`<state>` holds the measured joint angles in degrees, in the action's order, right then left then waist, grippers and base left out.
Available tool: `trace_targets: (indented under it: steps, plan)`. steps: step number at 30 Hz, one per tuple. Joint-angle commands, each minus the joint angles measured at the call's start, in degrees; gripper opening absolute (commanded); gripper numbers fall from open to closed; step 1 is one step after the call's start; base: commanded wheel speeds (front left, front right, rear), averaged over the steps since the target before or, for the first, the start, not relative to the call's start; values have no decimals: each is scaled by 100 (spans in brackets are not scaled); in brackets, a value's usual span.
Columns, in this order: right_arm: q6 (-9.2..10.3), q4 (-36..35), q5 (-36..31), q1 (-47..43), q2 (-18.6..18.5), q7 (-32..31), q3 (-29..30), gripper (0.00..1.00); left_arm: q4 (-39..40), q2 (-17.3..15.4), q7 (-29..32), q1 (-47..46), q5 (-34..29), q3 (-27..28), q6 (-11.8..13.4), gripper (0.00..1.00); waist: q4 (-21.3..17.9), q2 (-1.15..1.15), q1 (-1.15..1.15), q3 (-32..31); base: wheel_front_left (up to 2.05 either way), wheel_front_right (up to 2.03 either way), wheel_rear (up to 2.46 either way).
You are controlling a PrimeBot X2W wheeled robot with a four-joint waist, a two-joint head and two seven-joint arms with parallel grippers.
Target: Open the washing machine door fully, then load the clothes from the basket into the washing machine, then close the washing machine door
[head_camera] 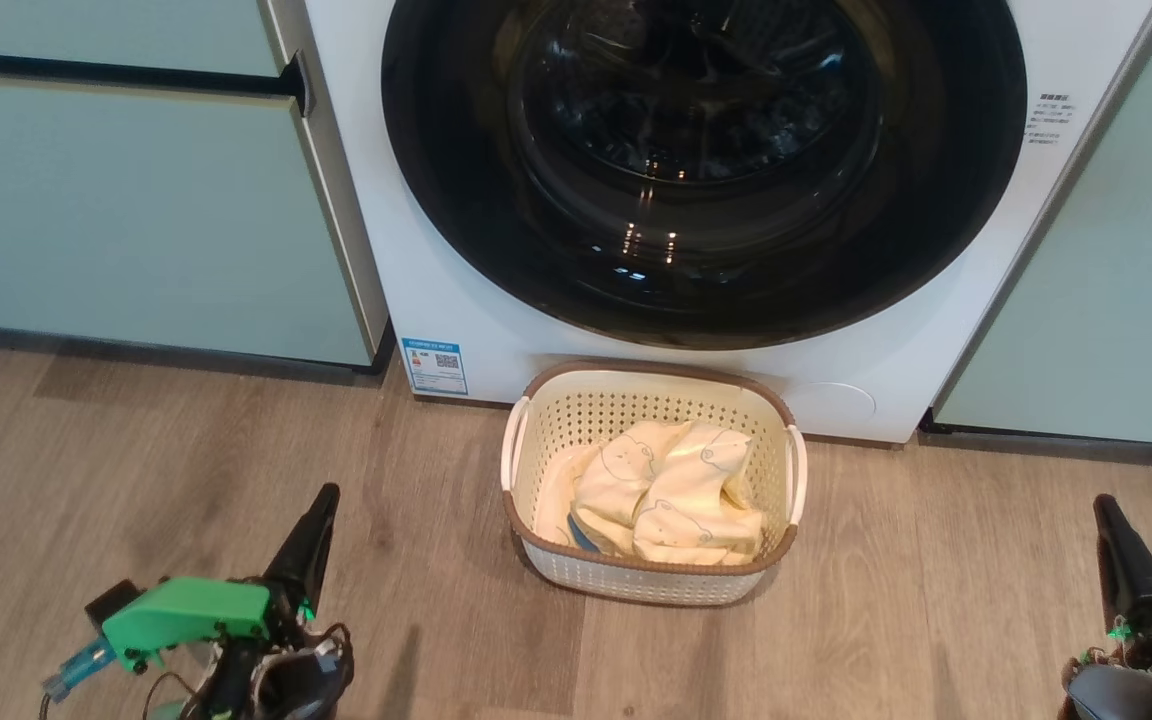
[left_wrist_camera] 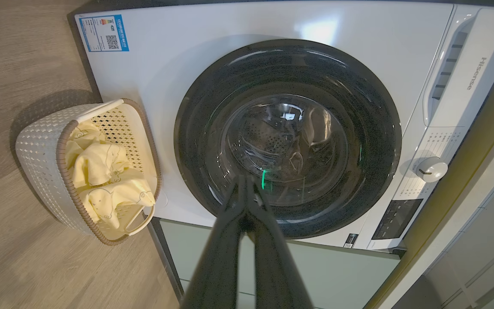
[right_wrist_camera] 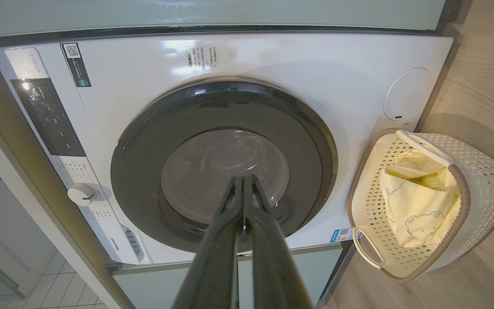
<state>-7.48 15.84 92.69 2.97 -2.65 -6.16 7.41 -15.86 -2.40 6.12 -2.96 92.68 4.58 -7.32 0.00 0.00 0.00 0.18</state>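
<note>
"Washing machine door [head_camera: 704, 150], the large round one with the wide glossy black rim and bulging clear glass centre: how does it stand?" asked the first inspector.

"Closed, seated flat in the front of the big white front-loading washing machine [head_camera: 481, 345]. The perforated steel drum [left_wrist_camera: 268, 137] is visible through the glass. Pale green cabinets [head_camera: 136, 200] flank the machine on both sides."

"Location of the load?"

"Pale yellow soft clothes [head_camera: 671, 490] printed with small bear faces lie heaped in the cream-white perforated plastic basket [head_camera: 636, 585] with the brown rim and two white side handles. A small blue piece [head_camera: 581, 535] shows at the heap's lower left edge. The basket sits on the grey-brown wood-plank floor [head_camera: 236, 450], directly below the door and close up to the machine's front, between the small blue QR sticker [head_camera: 434, 366] and the round flap [head_camera: 836, 403]. Whether it touches the panel, I cannot tell."

"And the grippers?"

"Left gripper [head_camera: 324, 498]: two long dark fingers pressed together, nothing between them, low on the left over the floor, well apart from the basket. Right gripper [head_camera: 1104, 505]: likewise closed and empty, low on the right, also apart from the basket. In each wrist view the joined tips point toward the door glass without touching it."
</note>
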Motion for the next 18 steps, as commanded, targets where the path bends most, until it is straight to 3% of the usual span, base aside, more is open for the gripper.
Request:
trace_targets:
  steps: [1,18]
  plan:
    - [-1,-181,-53,322,-22,-34,-88,0,183,-48,36,-322,-51,195,-17,0,0,0,0,0,0,0,0]
    - [-1,-181,-52,322,-22,-33,-89,0,183,-48,36,-322,-51,194,-17,0,0,0,0,0,0,0,0]
